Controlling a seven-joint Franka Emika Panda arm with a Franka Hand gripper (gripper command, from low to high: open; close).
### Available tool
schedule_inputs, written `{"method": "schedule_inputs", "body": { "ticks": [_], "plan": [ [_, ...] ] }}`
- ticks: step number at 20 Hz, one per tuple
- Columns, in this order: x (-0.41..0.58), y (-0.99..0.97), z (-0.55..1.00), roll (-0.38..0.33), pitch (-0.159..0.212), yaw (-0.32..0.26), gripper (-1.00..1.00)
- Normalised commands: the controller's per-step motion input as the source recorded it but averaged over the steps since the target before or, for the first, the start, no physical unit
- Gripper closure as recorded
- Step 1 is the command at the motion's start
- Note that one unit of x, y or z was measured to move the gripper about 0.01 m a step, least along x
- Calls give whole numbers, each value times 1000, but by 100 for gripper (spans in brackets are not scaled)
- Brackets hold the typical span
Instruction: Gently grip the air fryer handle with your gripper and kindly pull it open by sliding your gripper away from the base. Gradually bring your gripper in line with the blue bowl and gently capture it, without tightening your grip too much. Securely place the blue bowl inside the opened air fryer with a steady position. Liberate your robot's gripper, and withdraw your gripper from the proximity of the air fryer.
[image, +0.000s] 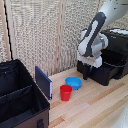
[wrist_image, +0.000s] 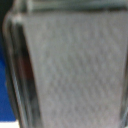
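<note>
The air fryer (image: 116, 42) is a big black box at the exterior view's right, with its drawer (image: 106, 74) slid out toward the left. My gripper (image: 89, 66) hangs at the drawer's front face, right where the air fryer handle is. The handle shows below the gripper body, black against the wood. The blue bowl (image: 74, 82) sits on the wooden table just left of and below the gripper, apart from it. The wrist view is filled by a blurred grey textured surface (wrist_image: 70, 65) very close up, with a blue patch (wrist_image: 4, 85) at one edge. The fingers' spacing does not show.
A red cup (image: 66, 92) stands upright beside the bowl, on its near left. A blue flat board (image: 43, 81) leans on a large open black fabric case (image: 20, 97) at the exterior view's left. A pale curtain (image: 45, 35) backs the table.
</note>
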Motion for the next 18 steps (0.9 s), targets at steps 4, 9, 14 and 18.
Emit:
{"method": "schedule_inputs", "body": {
  "ticks": [4, 9, 14, 18],
  "plan": [
    [0, 49, 274, 0, 1, 8, -100],
    [-7, 179, 591, -4, 11, 0, -100],
    [0, 348, 571, 6, 41, -2, -100],
    [-28, 339, 249, 144, 89, 47, -100]
  ]
}}
